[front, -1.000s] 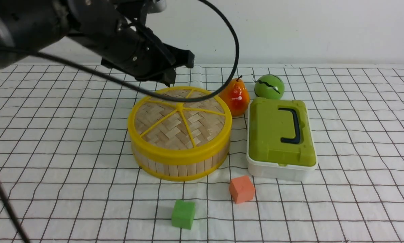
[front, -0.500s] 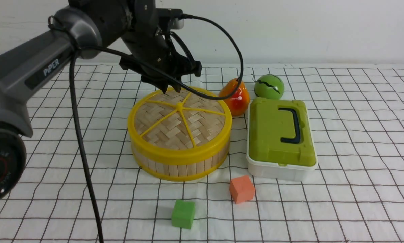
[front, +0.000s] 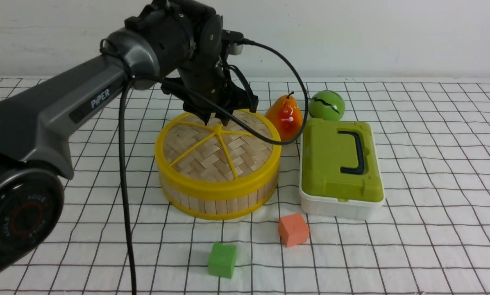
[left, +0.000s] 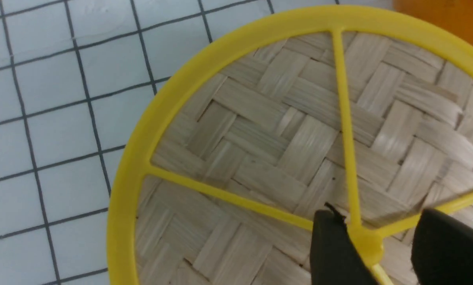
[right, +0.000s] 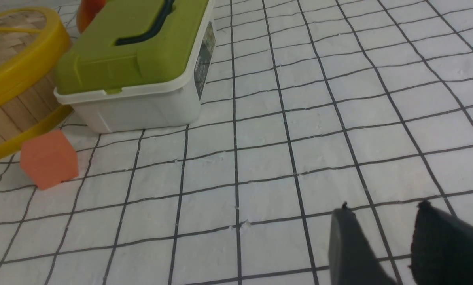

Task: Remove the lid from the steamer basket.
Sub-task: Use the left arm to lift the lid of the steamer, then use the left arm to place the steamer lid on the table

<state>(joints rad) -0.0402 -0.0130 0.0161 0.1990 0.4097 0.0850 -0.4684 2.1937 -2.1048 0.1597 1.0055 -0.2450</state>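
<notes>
Over the last second we have watched the left gripper [front: 217, 119] travel from behind the far rim to the middle of the flat round woven-bamboo lid with a yellow plastic rim and spokes [front: 218, 149], turning to point downward as it went. The lid itself has not shifted. It sits seated on the round steamer basket of light wooden slats and yellow rims [front: 220, 203], mid-way across the white gridded cloth [front: 433, 172]. We judge the approach nearly complete and the grasp not yet made, so the lifting is all ahead.

The front view shows the fingertips below wrist and cable. The left wrist view shows them closer: the jaws stand spread, one on each side of the yellow centre hub [left: 364, 236] where the spokes meet. Whether a pad already brushes the hub, we cannot quite tell.

Only the right wrist view shows the right gripper [right: 383, 241]. Its fingers are apart, holding nothing, low over bare cloth and well apart from the basket.
</notes>
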